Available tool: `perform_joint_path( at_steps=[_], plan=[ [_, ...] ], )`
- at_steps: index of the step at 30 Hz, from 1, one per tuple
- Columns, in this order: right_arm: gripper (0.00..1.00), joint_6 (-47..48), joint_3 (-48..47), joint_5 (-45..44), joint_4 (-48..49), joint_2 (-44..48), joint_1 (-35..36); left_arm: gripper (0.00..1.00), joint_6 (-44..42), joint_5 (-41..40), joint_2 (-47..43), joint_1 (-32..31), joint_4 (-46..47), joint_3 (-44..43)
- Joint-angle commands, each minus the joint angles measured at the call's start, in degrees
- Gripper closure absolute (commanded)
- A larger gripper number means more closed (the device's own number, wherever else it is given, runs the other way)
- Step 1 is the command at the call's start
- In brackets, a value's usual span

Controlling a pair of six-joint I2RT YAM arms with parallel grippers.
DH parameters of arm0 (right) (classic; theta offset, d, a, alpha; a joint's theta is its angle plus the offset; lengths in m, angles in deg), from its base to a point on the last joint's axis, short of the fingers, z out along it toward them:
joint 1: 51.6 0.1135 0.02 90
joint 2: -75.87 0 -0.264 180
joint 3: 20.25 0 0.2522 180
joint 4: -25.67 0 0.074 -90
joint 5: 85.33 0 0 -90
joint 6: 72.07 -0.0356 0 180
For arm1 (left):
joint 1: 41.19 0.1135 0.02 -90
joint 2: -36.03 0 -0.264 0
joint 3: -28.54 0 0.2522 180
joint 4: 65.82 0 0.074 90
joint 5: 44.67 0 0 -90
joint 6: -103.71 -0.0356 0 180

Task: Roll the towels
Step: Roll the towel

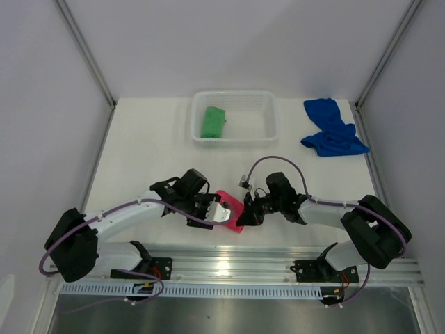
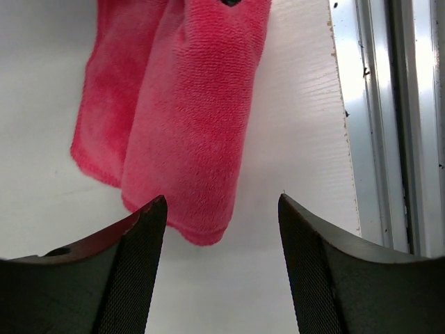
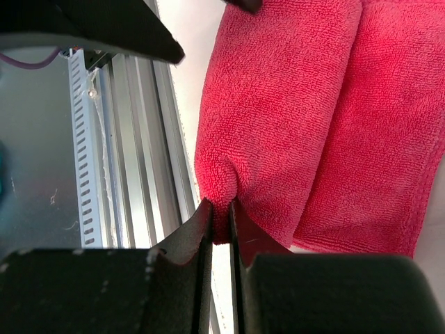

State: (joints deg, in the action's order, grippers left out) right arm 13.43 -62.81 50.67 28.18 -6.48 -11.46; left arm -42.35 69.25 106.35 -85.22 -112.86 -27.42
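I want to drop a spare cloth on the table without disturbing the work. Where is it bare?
Bare table lies left of the white basket, and in the strip between it and the pink towel. A narrow gap separates the basket and the blue towel. Crowded: the near centre, where left gripper and right gripper meet at the pink towel.

White arms [image 1: 132,216], black joints [image 1: 69,247], purple cables [image 1: 268,160]
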Motion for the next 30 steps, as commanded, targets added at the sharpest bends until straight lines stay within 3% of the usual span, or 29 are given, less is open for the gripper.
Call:
perform_joint_path(
  at_steps=[1,8,12,14,15,20,25,30],
  plan=[
    [1.00,0.62,0.50,1.37,2.36,-0.62,-0.33,0.32,-2.04,0.69,3.49,-1.06,2.60,-1.66],
    [1.00,0.80,0.76,1.81,2.89,-0.89,-0.50,0.31,-3.01,-0.98,8.95,-1.14,4.88,-1.58],
    [1.00,0.80,1.02,1.90,3.41,-0.89,-0.50,0.36,-1.35,-3.70,12.37,-1.14,7.34,-1.40],
    [1.00,0.71,1.02,1.90,3.59,-1.06,-0.50,0.56,-0.11,-4.14,13.26,-1.06,7.09,-1.66],
    [1.00,0.71,0.94,1.99,3.59,-1.24,-0.59,0.72,0.59,-4.84,13.96,-1.06,7.26,-1.66],
    [1.00,-0.51,1.02,1.90,4.38,-1.85,-0.76,0.98,3.93,-4.50,12.65,-0.88,3.84,-0.79],
    [1.00,-4.64,0.85,3.13,6.75,-1.85,-0.24,0.99,9.72,-1.79,9.40,-0.88,-2.92,-1.66],
    [1.00,-10.78,-0.20,5.50,6.93,-2.55,-0.15,0.99,12.55,3.58,8.16,-0.97,-16.36,-5.69]
  ],
)
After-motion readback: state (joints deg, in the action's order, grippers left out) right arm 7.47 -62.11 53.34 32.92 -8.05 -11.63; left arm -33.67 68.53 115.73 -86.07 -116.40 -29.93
